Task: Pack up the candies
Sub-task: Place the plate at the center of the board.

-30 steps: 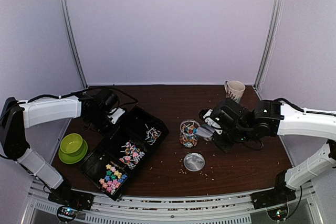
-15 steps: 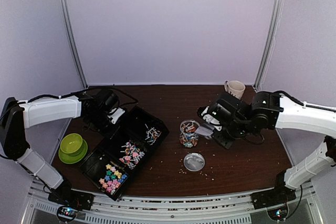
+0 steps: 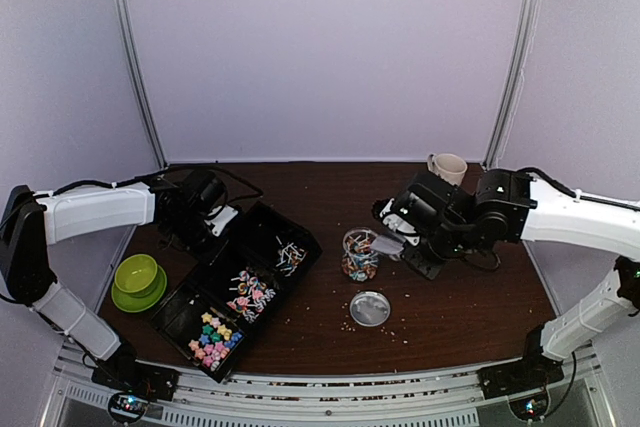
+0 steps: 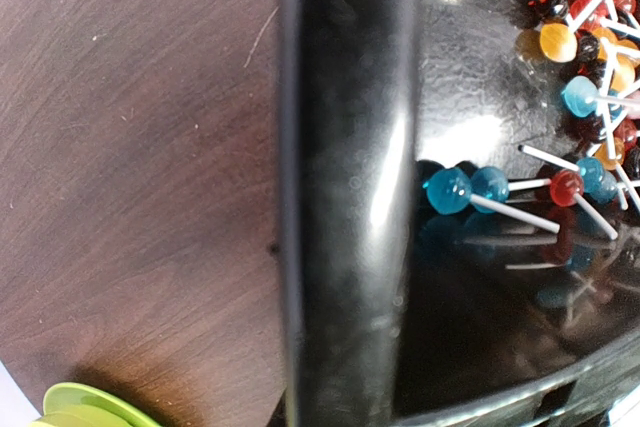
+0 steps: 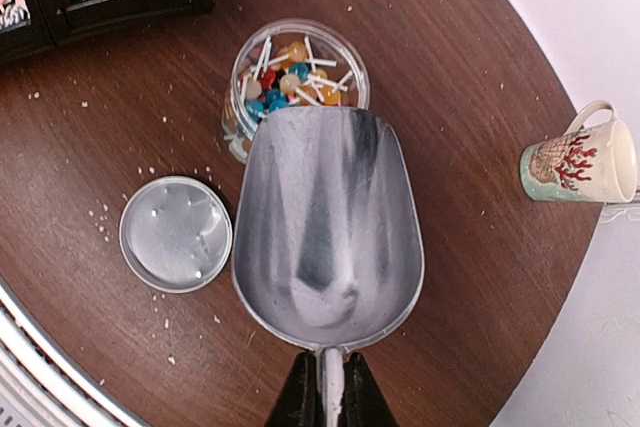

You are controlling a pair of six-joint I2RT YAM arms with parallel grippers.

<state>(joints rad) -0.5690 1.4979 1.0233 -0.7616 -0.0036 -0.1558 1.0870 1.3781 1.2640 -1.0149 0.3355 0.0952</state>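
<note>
Right of the tray [image 3: 265, 212], the right gripper [image 5: 320, 394] is clamped on an empty scoop [image 5: 325, 217], lip over the jar [image 5: 236, 72]. Tray candies [image 3: 250, 292] sit leftward, way nearer the closed-up left gripper [image 3: 218, 222].

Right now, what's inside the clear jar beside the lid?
Lollipops on white sticks, with orange, blue and yellow heads, piled high in the jar. The empty metal scoop covers the jar's near edge; whatever lies under it is hidden.
</note>
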